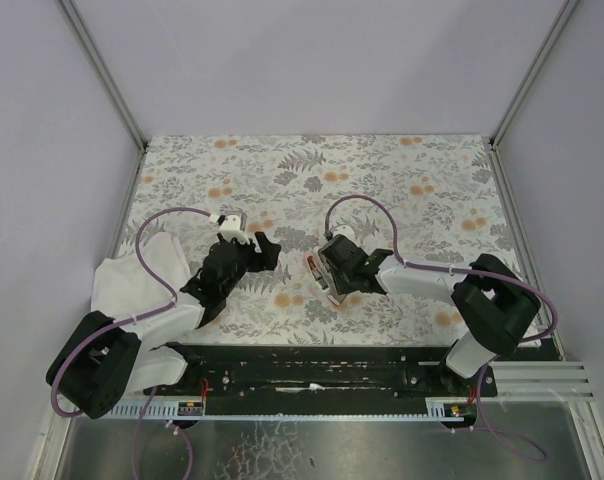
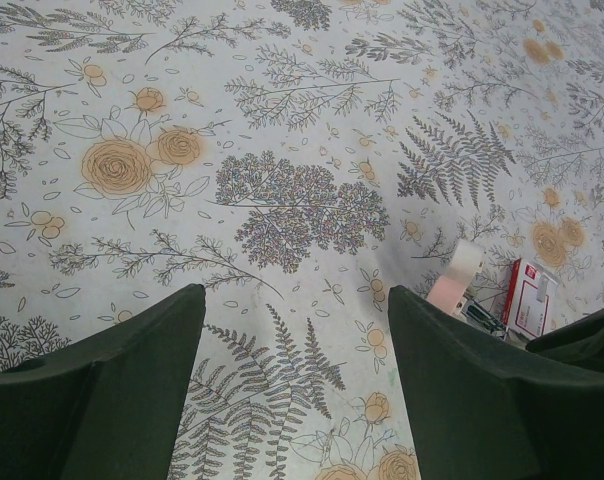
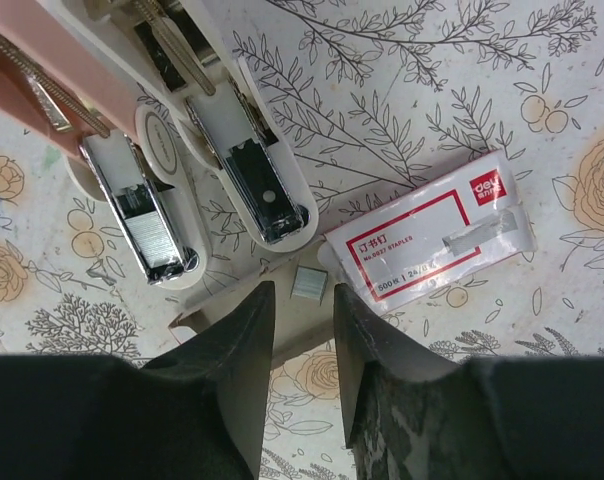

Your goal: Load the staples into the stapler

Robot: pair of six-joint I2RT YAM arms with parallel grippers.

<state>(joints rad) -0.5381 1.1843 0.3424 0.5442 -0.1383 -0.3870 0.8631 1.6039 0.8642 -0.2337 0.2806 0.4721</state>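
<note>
The stapler (image 3: 182, 150) lies swung open at the upper left of the right wrist view, pink top arm up, with a silvery strip in its left channel (image 3: 142, 225). The red-bordered staples box (image 3: 432, 240) lies to the right, one strip of staples (image 3: 487, 232) resting on its label. A short strip of staples (image 3: 309, 283) lies on the tan inner tray (image 3: 232, 310). My right gripper (image 3: 302, 300) is narrowly open, its tips either side of that strip and just short of it. My left gripper (image 2: 297, 300) hangs wide open over bare cloth, left of the stapler (image 2: 454, 280) and box (image 2: 528, 298).
A floral tablecloth (image 1: 382, 180) covers the table. Crumpled white material (image 1: 132, 275) lies by the left arm. Metal frame rails (image 1: 517, 230) border the sides. In the top view both grippers (image 1: 265, 247) (image 1: 327, 268) sit mid-table, a short gap apart.
</note>
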